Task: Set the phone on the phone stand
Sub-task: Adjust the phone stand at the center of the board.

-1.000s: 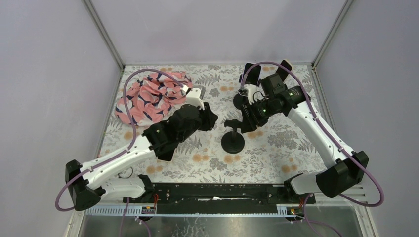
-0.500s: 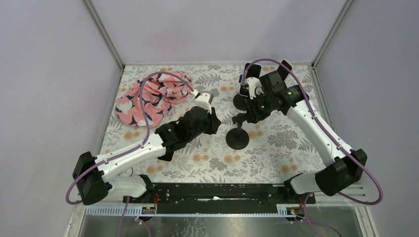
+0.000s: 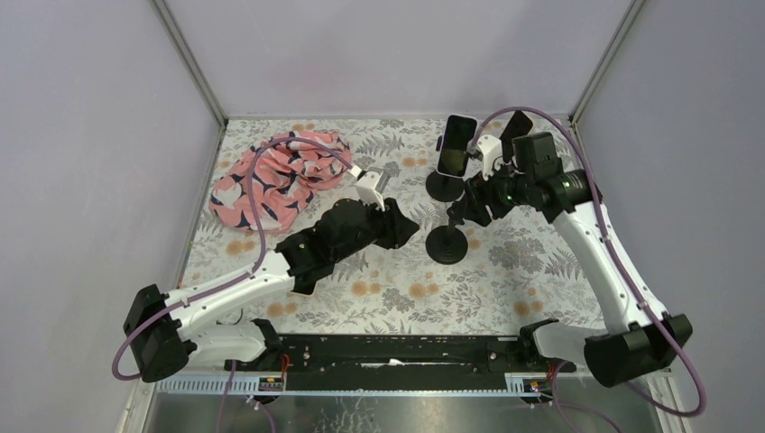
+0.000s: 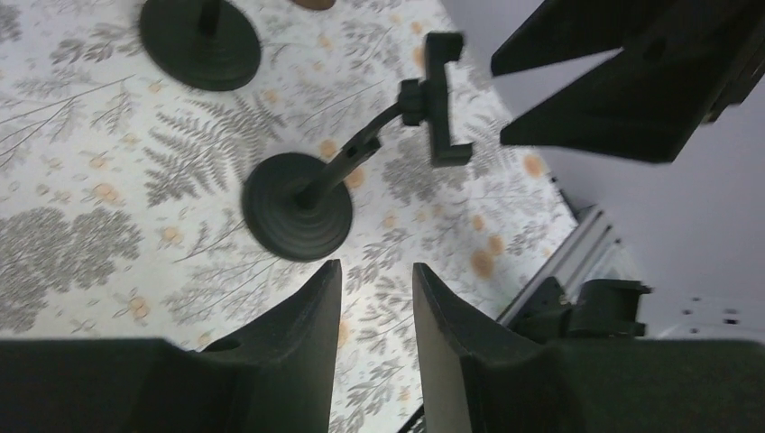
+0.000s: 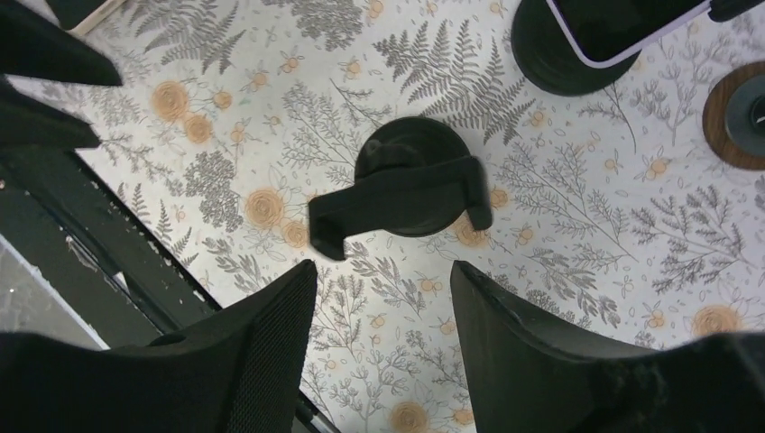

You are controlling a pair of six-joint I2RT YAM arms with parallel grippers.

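Observation:
An empty black phone stand (image 3: 448,245) stands mid-table, its clamp (image 5: 397,206) tilted over its round base (image 5: 410,149); it also shows in the left wrist view (image 4: 298,206). A dark phone (image 3: 456,144) with a pale edge sits upright in a second stand behind it, also seen in the right wrist view (image 5: 622,20). Another dark phone (image 3: 516,124) leans at the back. My right gripper (image 3: 465,209) hangs open and empty just above the empty clamp (image 5: 381,266). My left gripper (image 3: 413,227) is narrowly open and empty, left of the stand (image 4: 377,266).
A pink patterned cloth (image 3: 275,176) lies at the back left. The second stand's black base (image 4: 200,41) sits behind the empty stand. A round wooden base (image 5: 740,113) is at the back right. Enclosure walls ring the floral table (image 3: 388,289).
The empty stand has shifted right and slightly back together with my right gripper. My left arm has reached right toward the stand. The phone in the back stand now shows fully.

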